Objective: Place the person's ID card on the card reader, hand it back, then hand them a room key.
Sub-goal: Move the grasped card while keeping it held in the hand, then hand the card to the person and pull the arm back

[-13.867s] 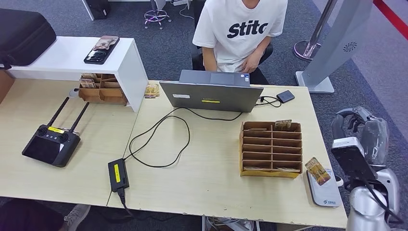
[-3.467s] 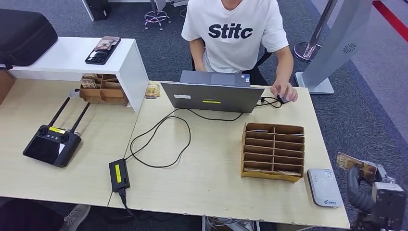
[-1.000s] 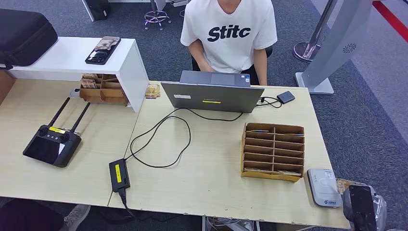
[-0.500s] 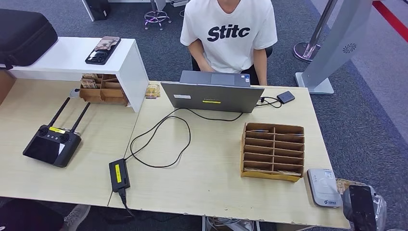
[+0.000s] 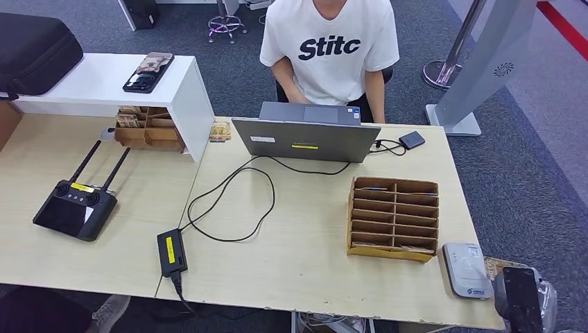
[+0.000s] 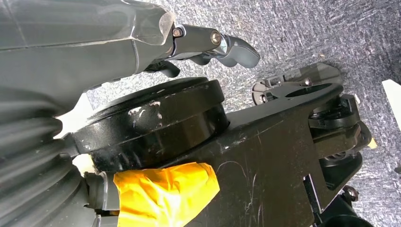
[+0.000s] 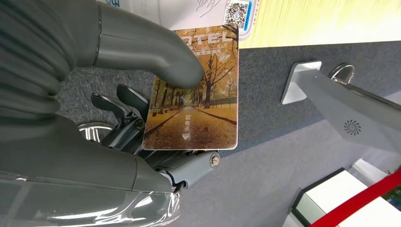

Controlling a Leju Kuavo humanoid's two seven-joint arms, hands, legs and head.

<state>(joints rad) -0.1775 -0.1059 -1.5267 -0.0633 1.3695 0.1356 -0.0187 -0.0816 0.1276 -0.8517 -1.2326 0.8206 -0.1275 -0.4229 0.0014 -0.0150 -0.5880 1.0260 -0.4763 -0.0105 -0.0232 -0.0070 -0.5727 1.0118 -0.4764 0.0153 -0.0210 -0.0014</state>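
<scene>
R hand [image 7: 156, 118] pinching card [image 7: 194, 101], lower right | L hand [image 6: 208, 45] empty, slack | keep card flat, lift toward person [image 5: 329, 48]

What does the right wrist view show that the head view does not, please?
The right wrist view shows the card's printed face, an autumn avenue, with the right hand's thumb pressed on it. The head view shows the person, laptop, divided box and the whole card reader. Both show the card beside the reader and the grey stand.
</scene>
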